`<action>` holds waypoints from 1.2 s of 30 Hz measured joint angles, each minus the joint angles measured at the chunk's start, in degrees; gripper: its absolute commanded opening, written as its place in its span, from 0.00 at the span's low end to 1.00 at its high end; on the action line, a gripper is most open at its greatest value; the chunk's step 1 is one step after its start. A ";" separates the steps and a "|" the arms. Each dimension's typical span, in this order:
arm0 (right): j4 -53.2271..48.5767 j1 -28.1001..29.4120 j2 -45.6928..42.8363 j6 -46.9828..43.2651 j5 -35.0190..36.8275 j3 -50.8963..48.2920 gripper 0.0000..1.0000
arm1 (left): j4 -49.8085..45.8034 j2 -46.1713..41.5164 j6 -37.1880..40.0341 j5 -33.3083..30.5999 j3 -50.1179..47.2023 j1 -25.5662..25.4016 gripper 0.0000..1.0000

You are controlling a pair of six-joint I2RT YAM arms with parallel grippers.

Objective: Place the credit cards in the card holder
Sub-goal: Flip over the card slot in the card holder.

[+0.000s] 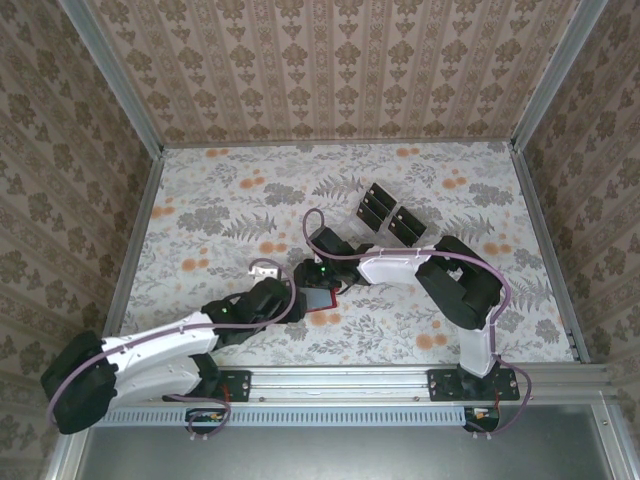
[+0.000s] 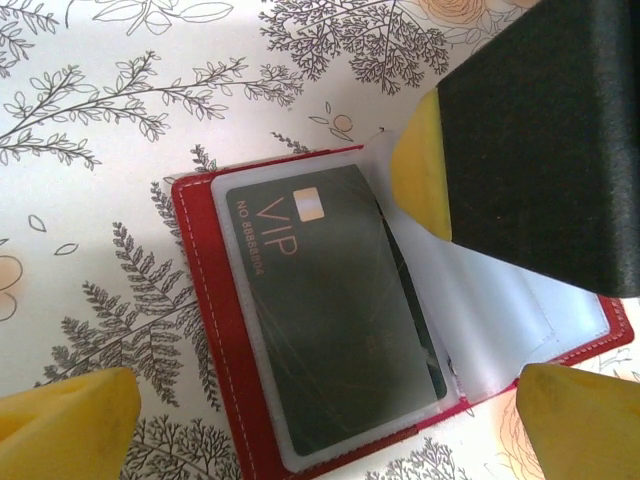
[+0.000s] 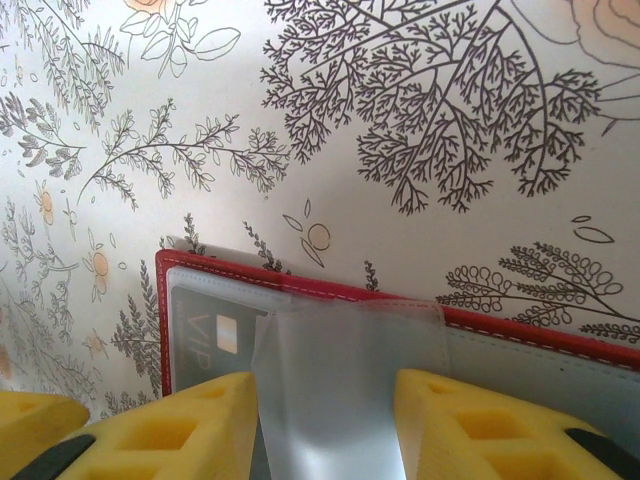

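With one VIP card (image 2: 330, 320) already seated in the left clear pocket of the card holder (image 2: 200, 330), I'd call this mid-task: first card loaded, the next one not yet picked.

Card holder lies open and flat on the table (image 1: 220, 220), centre-near, between the two wrists.

Right gripper (image 3: 325, 385): jaws about half apart, fingertips down at the pockets, with a clear sleeve leaf (image 3: 350, 340) standing between them. The leaf faces the camera rather than sitting edge-on, so it looks propped or straddled, not pinched. Can't confirm any clamp. From the left wrist, one of its yellow fingers (image 2: 420, 170) sits on the sleeve near the fold.

Left gripper (image 2: 325, 405): jaws fully spread, nothing in them, hovering just over the near edge of the holder.

Remaining credit cards (image 1: 390, 213) sit in a group further out on the table, well apart from the holder, on the right arm's side.

Next move, my read:
- keep the leaf up so an empty pocket stays exposed
- send the free gripper for another card: thin, flat, needs an edge pick
- feed it in along the pocket's open edge. The sleeve is flimsy and likely to buckle if the card comes in skewed.
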 measured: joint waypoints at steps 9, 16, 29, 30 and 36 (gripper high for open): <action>1.11 0.00 0.00 1.29 0.00 -0.44 0.42 | 4.00 7.26 0.90 -0.96 2.45 -0.72 1.00; 1.27 0.00 0.02 1.38 0.00 -0.46 0.42 | 6.36 11.52 2.16 -2.08 3.54 -0.72 1.00; 1.25 -0.02 0.00 1.49 -0.02 -0.44 0.42 | 6.82 15.52 2.21 -3.93 3.19 -1.05 1.00; 1.22 -0.02 -0.02 1.49 -0.02 -0.44 0.42 | 6.93 15.74 2.12 -4.07 2.99 -1.05 1.00; 0.52 -0.11 -1.29 1.42 0.04 -0.42 0.42 | 7.80 16.02 1.38 -5.01 2.27 -1.09 1.00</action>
